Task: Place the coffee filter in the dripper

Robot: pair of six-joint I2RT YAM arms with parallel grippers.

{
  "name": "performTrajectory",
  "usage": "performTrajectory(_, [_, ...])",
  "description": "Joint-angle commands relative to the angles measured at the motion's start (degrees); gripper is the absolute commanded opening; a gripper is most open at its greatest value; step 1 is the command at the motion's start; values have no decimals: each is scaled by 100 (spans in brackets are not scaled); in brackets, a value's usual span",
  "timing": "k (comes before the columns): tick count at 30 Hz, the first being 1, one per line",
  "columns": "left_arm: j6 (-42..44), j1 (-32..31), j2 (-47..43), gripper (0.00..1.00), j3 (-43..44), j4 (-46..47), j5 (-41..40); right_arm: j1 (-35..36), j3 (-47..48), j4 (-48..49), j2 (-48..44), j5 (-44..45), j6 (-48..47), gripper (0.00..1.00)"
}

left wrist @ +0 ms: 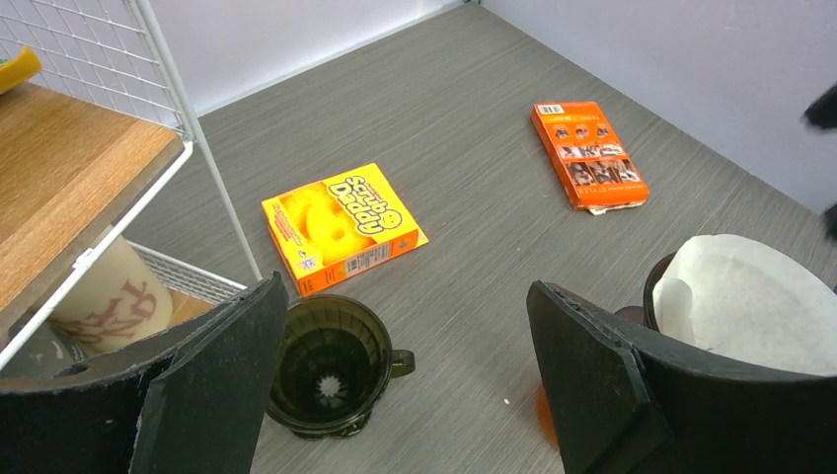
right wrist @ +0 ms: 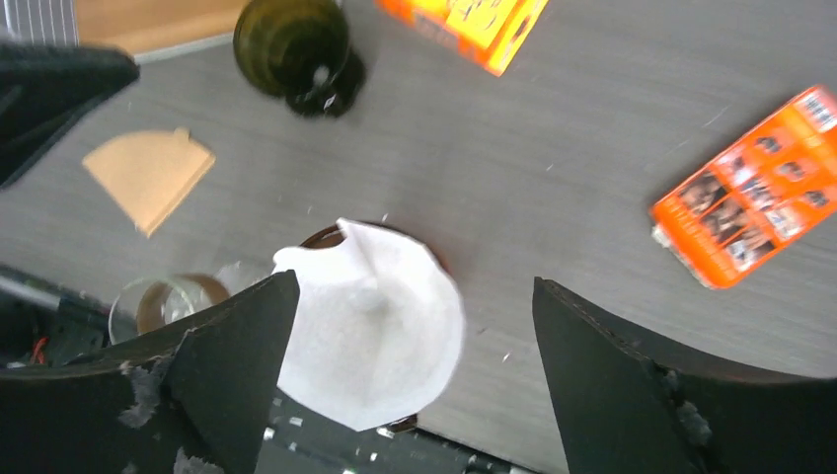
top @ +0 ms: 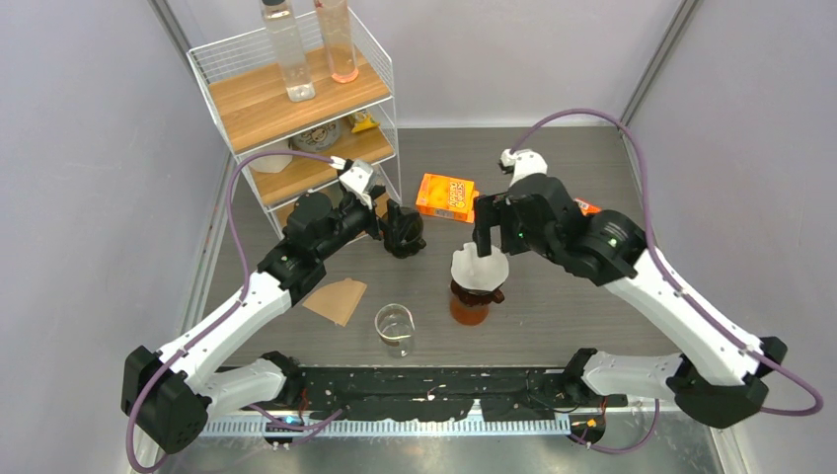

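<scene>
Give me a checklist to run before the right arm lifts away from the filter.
1. Right gripper open: ok, jaws stand wide.
2. White filter in the amber dripper: ok, it sits in the mouth.
3. Filter seated evenly: cannot tell; its rim stands above the dripper and looks lopsided.
4. Gripper clear of the filter: cannot tell; in the wrist view it overlaps the filter's edge.
5. Left gripper out of the way: ok, open, over by the dark dripper.
6. Glass beaker apart from the amber dripper: ok.
</scene>
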Motion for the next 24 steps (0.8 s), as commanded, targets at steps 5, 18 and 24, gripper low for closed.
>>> performTrajectory(5, [-332,36,124,100,453,-292,-359,-519,-285,1183,-760,1714,-123,95])
performTrajectory(18, [-1203,31,592,100,1237,-1824,-1527,-2975,-2121,2921,-869,943,336,95])
performTrajectory(24, [-1988,-134,753,100,1046,-1991,-1702,-2987,-2987,3688,-1052,2005,594,95])
